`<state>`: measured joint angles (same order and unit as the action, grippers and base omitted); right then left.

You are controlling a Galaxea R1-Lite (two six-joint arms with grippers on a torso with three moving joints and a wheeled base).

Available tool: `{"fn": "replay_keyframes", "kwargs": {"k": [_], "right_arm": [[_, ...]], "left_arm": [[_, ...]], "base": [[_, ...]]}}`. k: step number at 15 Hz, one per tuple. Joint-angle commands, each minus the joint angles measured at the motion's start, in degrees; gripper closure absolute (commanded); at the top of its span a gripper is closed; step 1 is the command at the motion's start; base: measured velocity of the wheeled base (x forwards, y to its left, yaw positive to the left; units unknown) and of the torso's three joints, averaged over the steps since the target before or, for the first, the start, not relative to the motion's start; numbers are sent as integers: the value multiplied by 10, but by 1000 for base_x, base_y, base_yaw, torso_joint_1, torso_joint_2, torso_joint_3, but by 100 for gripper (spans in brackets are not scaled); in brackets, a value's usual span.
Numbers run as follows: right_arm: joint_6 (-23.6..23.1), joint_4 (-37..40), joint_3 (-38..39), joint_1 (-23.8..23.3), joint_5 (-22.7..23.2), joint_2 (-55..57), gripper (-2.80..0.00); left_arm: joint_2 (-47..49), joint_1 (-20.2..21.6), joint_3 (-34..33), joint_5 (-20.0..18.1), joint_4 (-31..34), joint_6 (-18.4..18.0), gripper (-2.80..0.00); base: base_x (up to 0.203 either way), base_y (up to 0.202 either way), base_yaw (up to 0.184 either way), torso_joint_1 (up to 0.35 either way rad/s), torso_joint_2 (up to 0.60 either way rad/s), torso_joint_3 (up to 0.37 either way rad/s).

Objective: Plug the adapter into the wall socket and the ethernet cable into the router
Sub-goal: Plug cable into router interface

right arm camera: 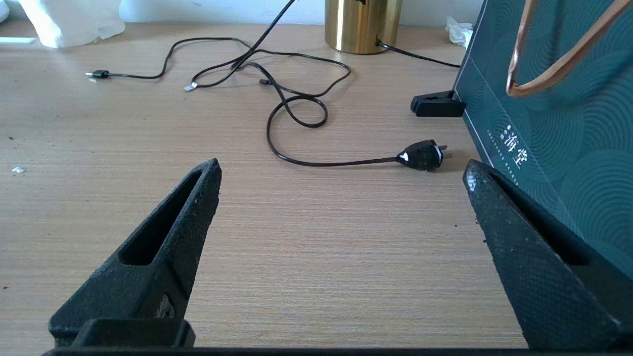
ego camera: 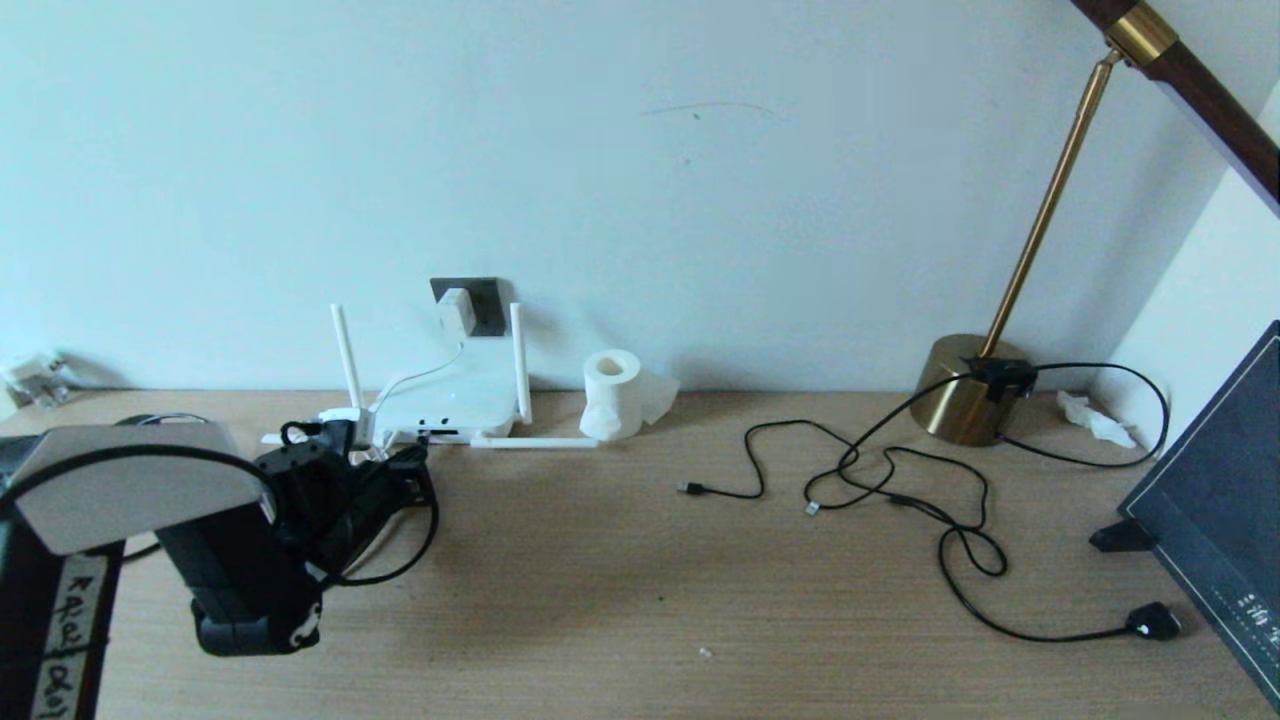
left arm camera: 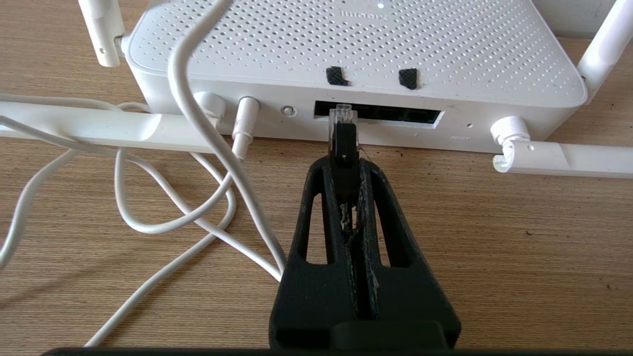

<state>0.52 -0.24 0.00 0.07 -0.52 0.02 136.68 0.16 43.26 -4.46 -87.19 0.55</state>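
Note:
The white adapter [ego camera: 455, 312] sits on the dark grey wall socket [ego camera: 484, 300], and its white cord [left arm camera: 198, 109] hangs down over the router [ego camera: 445, 404]. My left gripper [ego camera: 408, 472] hovers low in front of the router [left arm camera: 346, 44], shut on the black ethernet cable [left arm camera: 344, 142] just behind its plug. The plug's clear tip [left arm camera: 342, 113] is at the left end of the dark port strip [left arm camera: 395, 114]; I cannot tell how deep it sits. The cable [ego camera: 428, 545] loops back from the gripper over the desk. My right gripper [right arm camera: 341, 170] is open over bare desk, holding nothing.
Folded antennas [left arm camera: 564, 159] lie in front of the router on both sides. A toilet-paper roll [ego camera: 612, 393] stands to its right. Thin black cords [ego camera: 850, 470], a brass lamp base [ego camera: 962, 392] and its bulky plug [right arm camera: 423, 155] lie at the right, beside a dark green bag [right arm camera: 559, 123].

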Motion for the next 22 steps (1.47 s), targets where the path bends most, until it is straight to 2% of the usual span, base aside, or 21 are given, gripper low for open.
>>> {"fn": "replay_keyframes", "kwargs": {"k": [1,22], "right_arm": [[0,-1,1,0,0,1,-280],[0,-1,0,0,0,1,-280]], "left_arm": [[-2,1,0,0,-5,0,0],[-4,1,0,0,-5,1,0]], "base": [[0,0,0,0,0,0],[0,0,0,0,0,0]]}}
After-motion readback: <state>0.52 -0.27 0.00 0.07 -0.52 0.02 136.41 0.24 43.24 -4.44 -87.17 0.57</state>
